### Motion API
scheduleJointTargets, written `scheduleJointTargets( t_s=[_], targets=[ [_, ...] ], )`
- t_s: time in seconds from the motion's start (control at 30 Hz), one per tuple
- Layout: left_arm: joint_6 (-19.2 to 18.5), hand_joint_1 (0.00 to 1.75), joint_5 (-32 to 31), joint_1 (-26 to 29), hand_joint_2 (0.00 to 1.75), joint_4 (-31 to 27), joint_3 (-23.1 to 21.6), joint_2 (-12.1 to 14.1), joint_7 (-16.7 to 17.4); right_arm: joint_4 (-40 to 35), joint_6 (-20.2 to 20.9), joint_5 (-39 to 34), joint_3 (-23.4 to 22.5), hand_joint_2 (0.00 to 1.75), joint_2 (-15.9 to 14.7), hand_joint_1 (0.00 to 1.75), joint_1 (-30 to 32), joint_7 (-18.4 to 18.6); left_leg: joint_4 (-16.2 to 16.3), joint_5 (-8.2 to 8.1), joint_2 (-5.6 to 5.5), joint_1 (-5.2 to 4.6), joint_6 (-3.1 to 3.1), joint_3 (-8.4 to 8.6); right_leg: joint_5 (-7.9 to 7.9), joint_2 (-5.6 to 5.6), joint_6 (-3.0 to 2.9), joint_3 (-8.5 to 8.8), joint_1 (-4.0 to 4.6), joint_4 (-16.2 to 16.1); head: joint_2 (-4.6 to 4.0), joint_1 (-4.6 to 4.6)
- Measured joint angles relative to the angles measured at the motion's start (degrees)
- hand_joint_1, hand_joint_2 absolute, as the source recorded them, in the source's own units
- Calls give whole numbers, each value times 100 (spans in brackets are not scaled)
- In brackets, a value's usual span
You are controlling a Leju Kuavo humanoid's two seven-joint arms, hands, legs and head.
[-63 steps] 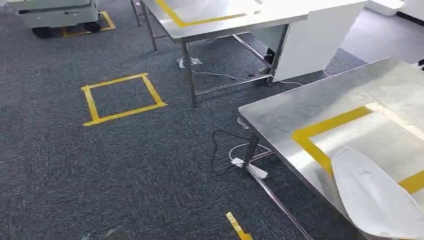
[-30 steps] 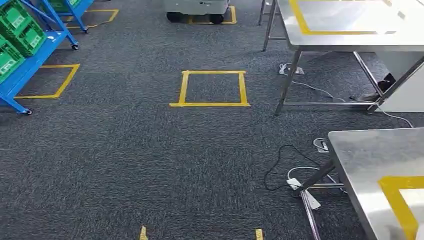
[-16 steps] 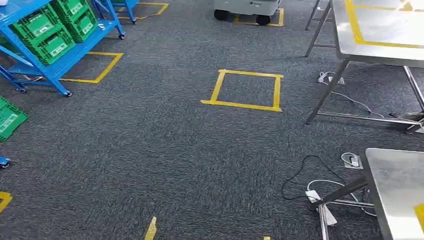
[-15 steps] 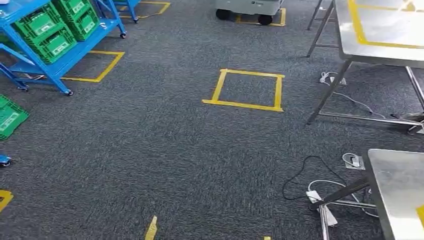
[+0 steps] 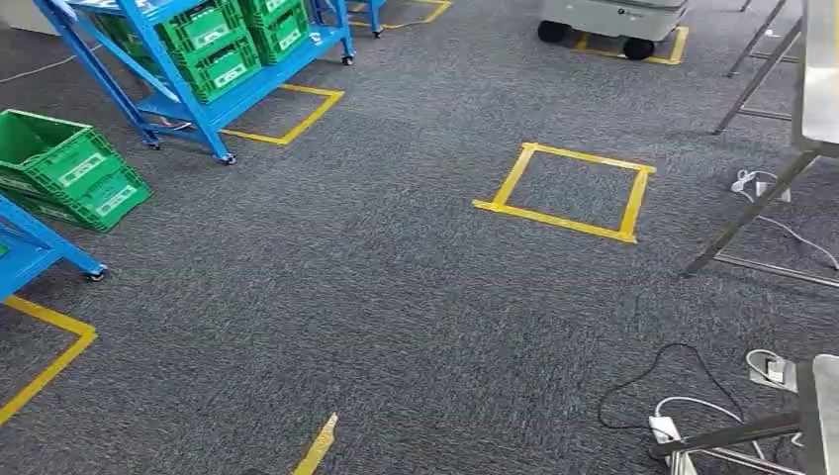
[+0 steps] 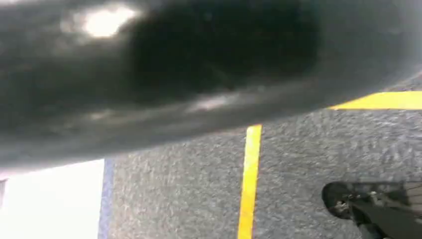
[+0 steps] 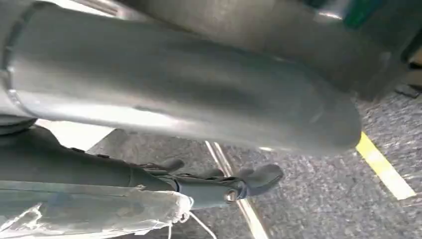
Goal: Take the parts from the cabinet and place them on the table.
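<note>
we stand on the dark grey carpet with the tall blue steel rack, which we take for the cabinet, ahead to our left and well apart from us; its green plastic crates sit on the shelves, and whether parts lie in them is too small to tell from here. our right hand hangs low over the floor with its dark fingers stretched out and nothing between them, so we judge it empty; how our left hand stands we cannot tell. the risks we see lie mostly at floor level: the black cable loops out beside the white power strip near the corner of the near steel table, and a step to our right could catch a foot in it. on the left, 2 loose green crates stand stacked on the carpet just beside the castor foot of a second blue rack, and cutting that corner tightly could knock them or clip the frame with a swinging arm. the slanted leg of the far steel table reaches out over the floor on the right. between these, the middle is broad open carpet, marked by the yellow tape square and a short yellow tape strip near our feet; a white wheeled cart is parked far ahead. we judge the safest line runs left of the square, straight toward the rack's front
</note>
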Motion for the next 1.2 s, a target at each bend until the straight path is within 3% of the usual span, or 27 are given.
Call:
scheduleJointTargets(
  t_s=[0.03,0.07,0.1,0.17,0.2,0.23,0.3,0.33,0.37,0.5,0.53,0.57,0.6,0.67,0.7,0.73,0.77,0.8,0.83,0.87,0.9,1.0,1.03,1.07,1.1,1.17,1.2],
  targets=[
    [11,0,-13,4,0,0,2,-4,-4,4,-7,4,0,0,0,0,-4,2,77,-80,237,-16,-11,-24,13,-91,-30,17,-2,-23,0,-9],
    [15,0,-20,-6,0,0,2,-13,-6,2,-26,15,0,0,0,0,0,0,341,-263,548,-28,-36,-149,10,-164,-88,23,6,-36,0,-83],
    [15,0,-28,-28,0,0,2,-15,-7,2,-26,35,0,0,2,0,10,0,812,-510,711,-22,-60,-380,2,-276,-103,19,27,-36,0,-76],
    [15,0,-57,-41,0,0,2,-31,-7,4,-53,118,2,0,0,0,35,2,1658,-844,821,-12,-78,-789,-16,-478,-127,15,55,-35,0,-76],
    [15,0,-63,-31,0,0,4,-37,-4,7,-68,158,2,0,0,0,34,2,1807,-844,836,-7,-84,-856,-21,-559,-133,18,64,-35,0,-79],
    [15,0,-66,-14,0,0,4,-39,-5,7,-85,183,2,0,2,0,25,2,1692,-712,844,-7,-72,-788,-29,-632,-135,23,75,-35,0,-78],
    [13,0,-74,-3,0,0,7,-37,-4,7,-105,268,2,0,11,0,11,2,810,-217,939,-36,2,-297,-57,-777,-127,68,94,-35,0,-79],
    [13,0,-74,-11,0,0,7,-37,-4,7,-118,311,2,0,13,0,10,2,372,-43,1143,-80,66,-42,-71,-831,-121,96,99,-37,0,-79],
    [11,0,-76,-34,0,0,9,-28,-4,4,-131,372,2,0,18,0,10,2,96,-92,1494,-167,135,104,-103,-901,-90,108,139,-23,0,-79],
    [-11,0,-101,-31,0,0,22,-30,-4,4,-166,584,2,0,28,0,-21,53,-16,-74,1227,-172,219,74,-141,-1191,-2,168,155,-50,0,-85],
    [-13,0,-107,-18,0,0,22,-44,-4,4,-171,617,2,0,28,0,-30,63,-77,-28,1165,-112,234,129,-207,-984,49,126,129,4,0,-92],
    [-13,0,-118,-24,0,0,24,-37,-4,4,-181,634,2,0,28,0,-33,70,-78,-22,1106,-97,265,131,-355,-645,66,36,108,233,0,-50],
    [-13,0,-122,-48,0,0,24,-39,-7,4,-182,643,2,0,28,0,-25,72,-77,-18,1020,-89,283,118,-546,-472,85,-150,88,623,0,-35],
    [-18,0,-138,-73,0,0,24,-50,-7,4,-179,654,2,0,28,0,5,79,-74,-20,838,-87,289,109,-906,-357,122,-615,68,1517,0,-24],
    [-24,0,-144,-66,0,0,24,-52,-7,7,-179,660,2,0,28,0,16,87,-74,-20,750,-85,288,115,-918,-349,137,-761,67,1739,0,-22],
    [-24,0,-146,-51,0,0,24,-57,-7,7,-179,662,2,0,28,0,13,87,-71,-22,678,-82,285,125,-792,-346,144,-764,63,1674,0,-22],
    [-24,0,-153,-37,0,0,24,-57,-4,7,-179,662,2,0,26,0,3,87,-68,-23,587,-73,278,142,-522,-338,151,-634,53,1350,0,-22],
    [-22,0,-153,-36,0,0,24,-59,-4,7,-177,664,2,0,26,0,-3,89,-63,-33,491,-62,254,163,-207,-289,161,-413,31,849,0,-24],
    [-22,0,-153,-41,0,0,26,-59,-4,7,-173,667,2,0,26,0,4,94,-57,-46,414,-50,227,178,54,-145,174,-188,-2,349,0,-22],
    [-22,0,-153,-50,0,0,24,-57,-7,4,-168,667,2,0,28,0,9,94,-48,-48,350,-60,187,165,7,159,193,-88,-34,138,0,-2],
    [-22,0,-155,-69,0,0,24,-55,-4,4,-166,667,4,0,28,0,11,94,16,-58,258,-72,151,116,-20,171,151,-11,-52,-29,0,0],
    [-20,0,-155,-18,0,0,26,-52,-4,4,-160,667,4,0,28,0,9,103,-9,3,97,-24,51,49,0,13,64,-15,5,26,0,-7],
    [-20,0,-155,-14,0,0,28,-37,-4,4,-160,669,4,0,28,0,4,105,17,-40,126,-16,27,34,22,-78,23,3,-37,-10,0,0],
    [-18,0,-159,-11,0,0,28,-48,-4,7,-162,680,4,0,28,0,0,105,156,-145,467,-55,-1,-20,18,-131,-4,14,-21,-16,0,-36],
    [-20,0,-166,-29,0,0,29,-46,7,7,-160,704,4,0,28,0,3,105,507,-351,687,-48,-30,-194,5,-219,-43,18,-7,-17,0,-85],
    [-20,0,-179,-59,0,0,26,-48,9,7,-157,778,4,0,28,0,31,105,1467,-764,817,-34,-56,-671,-21,-430,-78,24,20,-16,0,-79],
    [-20,0,-181,-53,0,0,26,-50,11,9,-157,800,4,0,26,0,32,105,1779,-833,831,-23,-62,-833,-33,-516,-89,28,27,-16,0,-76]
  ],
)
